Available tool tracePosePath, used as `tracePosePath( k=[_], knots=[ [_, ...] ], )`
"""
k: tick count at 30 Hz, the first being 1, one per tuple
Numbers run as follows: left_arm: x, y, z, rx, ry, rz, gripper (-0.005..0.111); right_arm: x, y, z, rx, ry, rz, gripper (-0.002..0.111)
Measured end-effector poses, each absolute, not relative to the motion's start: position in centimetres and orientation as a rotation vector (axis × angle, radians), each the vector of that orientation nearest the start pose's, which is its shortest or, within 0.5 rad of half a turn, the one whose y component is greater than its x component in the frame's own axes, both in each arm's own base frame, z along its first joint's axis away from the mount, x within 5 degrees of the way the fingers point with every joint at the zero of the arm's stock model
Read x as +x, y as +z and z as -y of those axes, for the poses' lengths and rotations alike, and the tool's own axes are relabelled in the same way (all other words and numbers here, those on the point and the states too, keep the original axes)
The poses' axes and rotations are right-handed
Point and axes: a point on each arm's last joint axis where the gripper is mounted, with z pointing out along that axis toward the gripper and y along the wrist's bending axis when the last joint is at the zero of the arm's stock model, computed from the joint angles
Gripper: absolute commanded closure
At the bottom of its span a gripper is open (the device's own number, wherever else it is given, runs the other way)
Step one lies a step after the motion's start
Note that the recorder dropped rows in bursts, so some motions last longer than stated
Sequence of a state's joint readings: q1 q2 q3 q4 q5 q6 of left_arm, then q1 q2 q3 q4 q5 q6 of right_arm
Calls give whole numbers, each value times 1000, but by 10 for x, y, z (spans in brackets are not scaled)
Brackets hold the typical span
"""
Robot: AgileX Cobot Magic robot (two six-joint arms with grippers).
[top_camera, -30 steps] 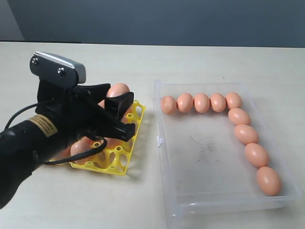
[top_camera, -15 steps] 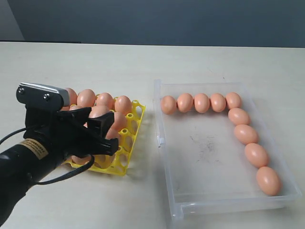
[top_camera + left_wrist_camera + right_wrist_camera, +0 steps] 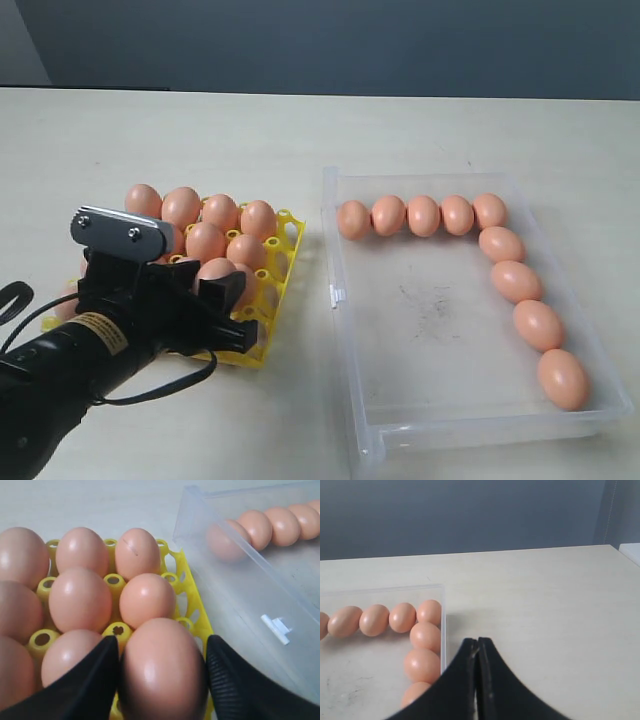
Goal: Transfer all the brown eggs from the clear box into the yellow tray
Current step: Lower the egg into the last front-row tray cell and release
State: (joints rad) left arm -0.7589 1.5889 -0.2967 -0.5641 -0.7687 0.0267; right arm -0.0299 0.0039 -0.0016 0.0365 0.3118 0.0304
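Robot lab bench, by the look of my feeds.
I'm working over a plain pale desk (image 3: 200, 130) set against a flat grey-blue wall (image 3: 350, 45). My left arm (image 3: 60, 370) is black with a yellow label, a loose cable (image 3: 165, 392) and a metal camera bracket (image 3: 122, 233) at the wrist, which says lab to me rather than home or shop.

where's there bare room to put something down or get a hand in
Inside the clear box, the floor's middle and near-left part is bare, bordered by brown eggs along the far and right walls. The table beyond box and tray is open too. The yellow tray is crowded, with the left gripper holding an egg over it.
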Motion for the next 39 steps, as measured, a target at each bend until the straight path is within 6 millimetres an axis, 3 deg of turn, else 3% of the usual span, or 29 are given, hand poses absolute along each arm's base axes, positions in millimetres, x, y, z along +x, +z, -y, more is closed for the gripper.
tracePosePath(
  k=[16,19,22,26,39],
  knots=[
    [184,130,133,151,-342,-2139,106,54,185,1,77,35,-1796,109],
    [182,128,133,146,-350,-2176,97,54,185,1,77,35,-1796,109],
    [181,126,134,150,-351,-2205,68,54,185,1,77,35,-1796,109],
    [180,125,133,147,-352,-2210,48,54,185,1,77,35,-1796,109],
    [185,134,133,99,-373,-2110,48,54,185,1,77,35,-1796,109]
  ],
)
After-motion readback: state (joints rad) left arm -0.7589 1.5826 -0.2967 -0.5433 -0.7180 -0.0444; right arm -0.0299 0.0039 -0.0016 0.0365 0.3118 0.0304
